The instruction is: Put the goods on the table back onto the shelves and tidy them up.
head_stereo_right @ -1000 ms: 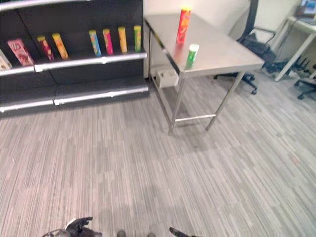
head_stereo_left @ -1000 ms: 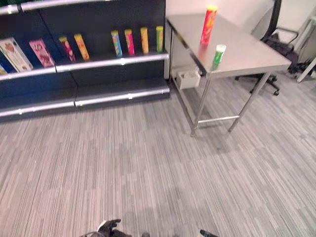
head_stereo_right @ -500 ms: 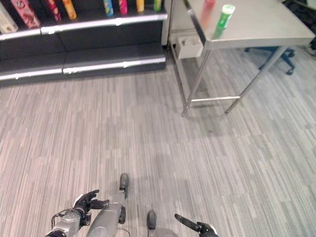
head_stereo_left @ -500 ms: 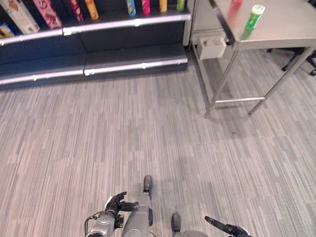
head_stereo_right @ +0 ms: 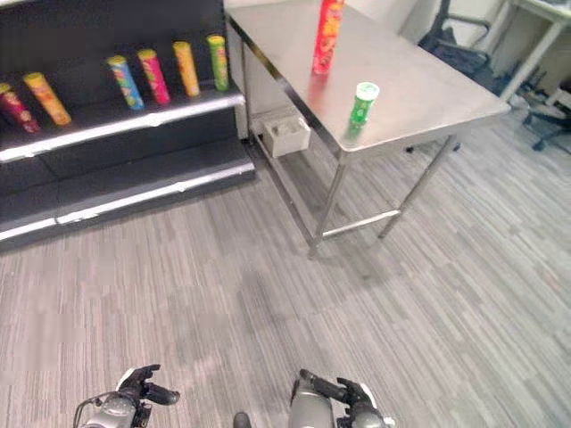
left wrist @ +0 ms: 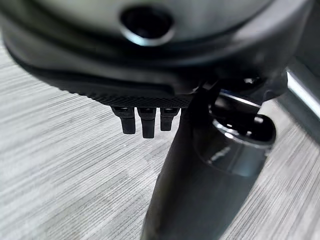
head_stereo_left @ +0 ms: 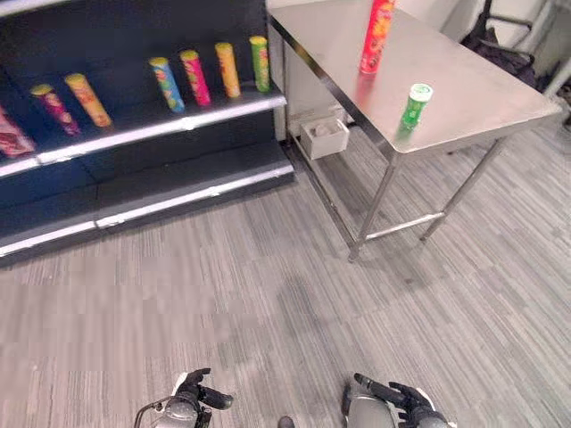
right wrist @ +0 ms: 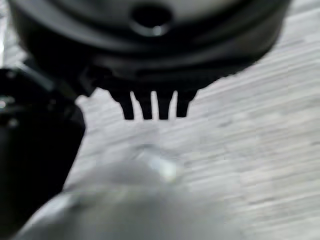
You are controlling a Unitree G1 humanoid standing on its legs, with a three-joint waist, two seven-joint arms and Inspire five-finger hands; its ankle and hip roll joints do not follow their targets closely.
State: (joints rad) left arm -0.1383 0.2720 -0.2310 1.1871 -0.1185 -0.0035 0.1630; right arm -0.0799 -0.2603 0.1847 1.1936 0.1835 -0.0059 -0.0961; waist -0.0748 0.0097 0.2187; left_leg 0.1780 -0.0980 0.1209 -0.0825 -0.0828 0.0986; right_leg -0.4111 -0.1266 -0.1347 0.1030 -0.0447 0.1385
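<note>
Steel table (head_stereo_right: pixel 428 80), red tube (head_stereo_right: pixel 326 36), green tube (head_stereo_right: pixel 361 102), shelf tubes (head_stereo_right: pixel 165 74)

Shelf (head_stereo_left: pixel 169 125) front open; table (head_stereo_left: pixel 464 98) flanks, seemingly touching.

Grey striped carpet floor (head_stereo_left: pixel 268 294). White box (head_stereo_left: pixel 324 138) fixed low beside the counter's leg. Black office chair (head_stereo_right: pixel 455 49) behind, near a white desk (head_stereo_right: pixel 535 36) at far right.
</note>
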